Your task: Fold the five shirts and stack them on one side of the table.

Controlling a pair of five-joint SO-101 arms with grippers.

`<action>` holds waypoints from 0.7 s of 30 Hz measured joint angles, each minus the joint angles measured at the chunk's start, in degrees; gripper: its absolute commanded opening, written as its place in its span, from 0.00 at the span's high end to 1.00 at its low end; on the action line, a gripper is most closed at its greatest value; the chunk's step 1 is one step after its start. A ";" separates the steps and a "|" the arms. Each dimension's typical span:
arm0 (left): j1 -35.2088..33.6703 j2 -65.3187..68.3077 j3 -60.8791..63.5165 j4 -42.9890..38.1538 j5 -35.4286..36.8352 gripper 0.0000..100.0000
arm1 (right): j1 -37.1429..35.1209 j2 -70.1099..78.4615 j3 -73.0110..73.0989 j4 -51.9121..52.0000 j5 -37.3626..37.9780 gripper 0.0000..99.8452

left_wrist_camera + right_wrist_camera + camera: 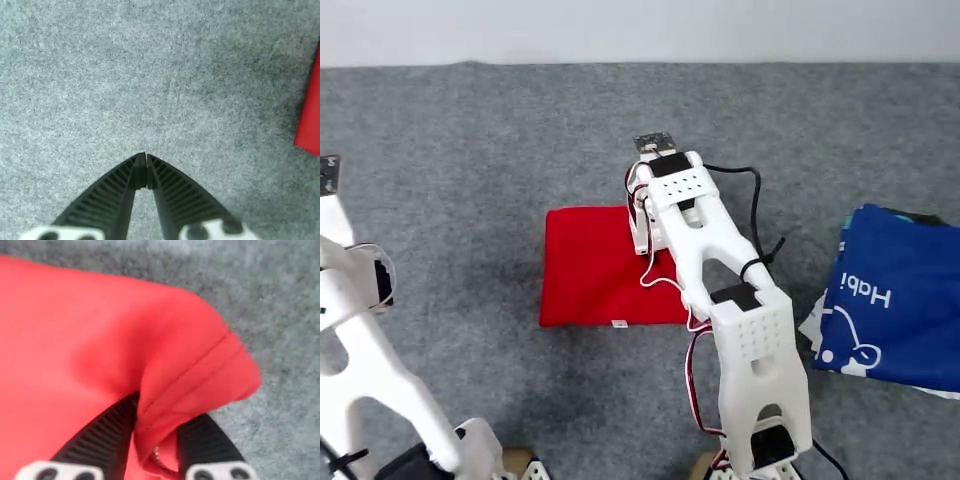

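Now R arm (698,228) extended, R jaws pinching red shirt (585,272); L jaws pressed together.

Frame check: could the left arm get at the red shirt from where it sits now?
Probably yes. Bare grey carpet lies between the left gripper and the red shirt. The right gripper is shut on the shirt's far side, and the left one would have to open first.

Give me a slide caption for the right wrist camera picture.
The right gripper pinches a hemmed edge of the red shirt beside the grey table.
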 measured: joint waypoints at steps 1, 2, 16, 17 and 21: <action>0.00 0.00 0.00 0.00 0.00 1.00 | 0.26 -0.18 -0.09 0.18 0.26 0.99; 0.00 0.00 0.00 0.00 0.00 1.00 | 0.62 -0.97 0.26 0.97 0.53 0.99; 0.00 0.00 0.00 0.00 0.00 1.00 | 19.43 -7.65 0.97 4.31 41.85 0.99; 0.00 0.00 0.00 0.00 0.00 1.00 | 20.66 -7.65 0.70 2.90 45.80 0.99; 0.00 0.00 0.00 0.00 0.00 1.00 | 22.07 -7.56 -2.37 -2.99 59.78 0.99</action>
